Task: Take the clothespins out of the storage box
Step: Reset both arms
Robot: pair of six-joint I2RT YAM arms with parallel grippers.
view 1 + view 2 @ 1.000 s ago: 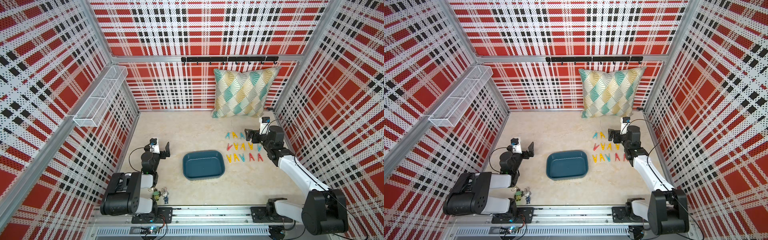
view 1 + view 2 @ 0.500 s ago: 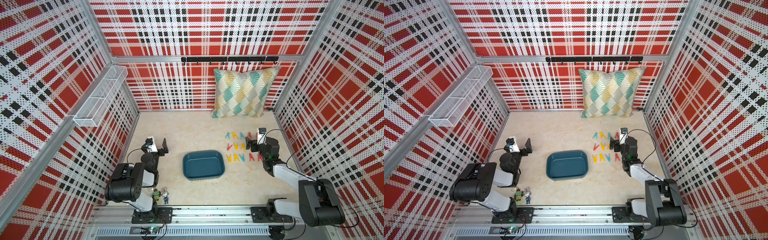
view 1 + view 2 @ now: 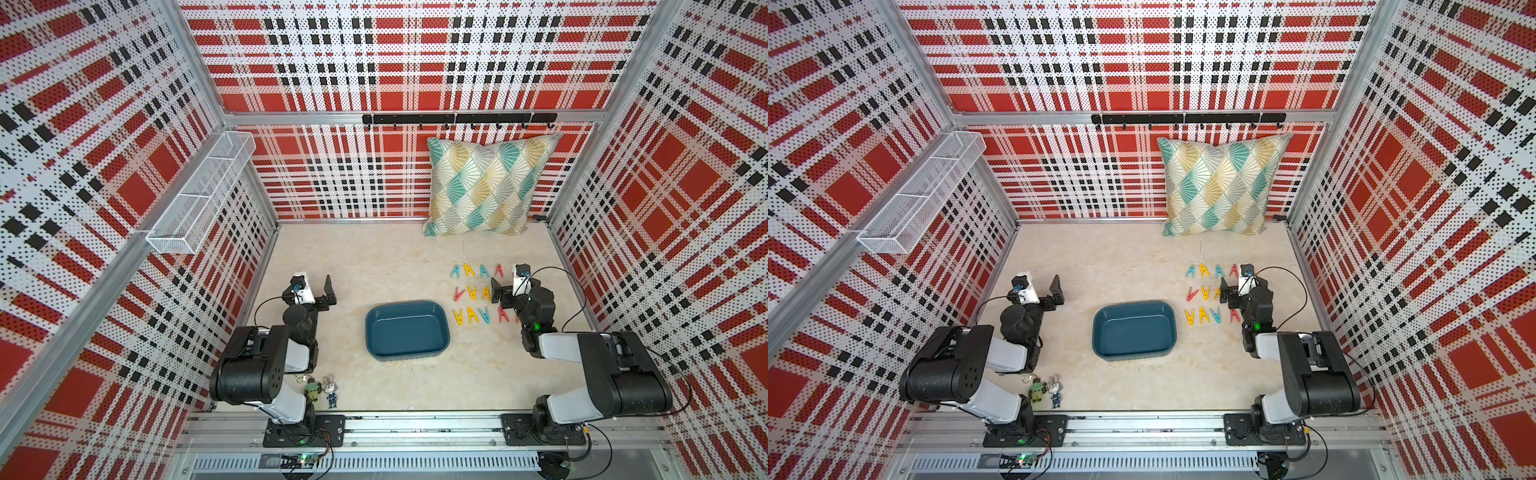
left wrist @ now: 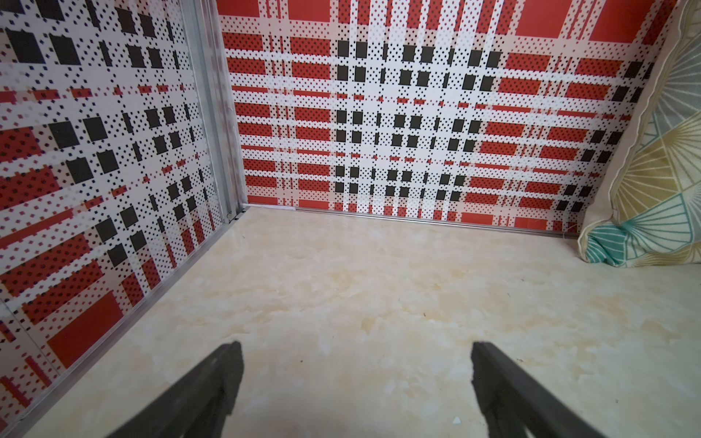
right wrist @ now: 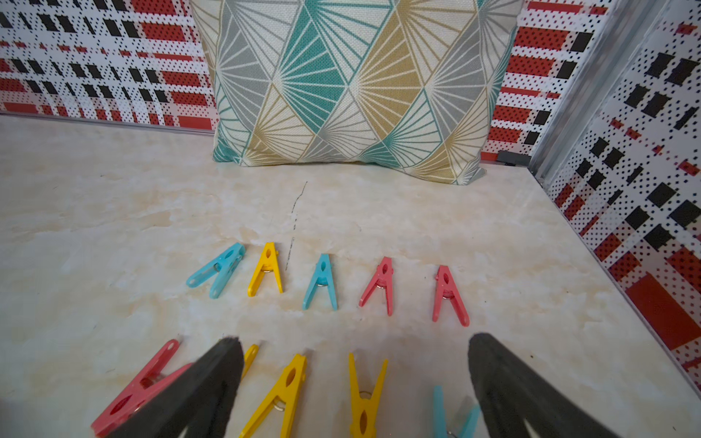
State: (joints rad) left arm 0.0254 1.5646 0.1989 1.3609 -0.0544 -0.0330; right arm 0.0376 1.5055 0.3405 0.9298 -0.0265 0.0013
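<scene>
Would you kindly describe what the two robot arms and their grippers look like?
Both the left arm and right arm have black joint housings joined by white links. Each carries a white wrist camera with a thin black cable looping back. The left gripper and right gripper have flat, tapered matte-black fingers. The right arm shows a green light.

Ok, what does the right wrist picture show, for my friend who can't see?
Colourful clothespins lie in rows on the pale table: five in the far row, two teal, one yellow, two red, and a nearer row partly behind the open right gripper. A patterned pillow leans against the plaid wall behind them.
</scene>
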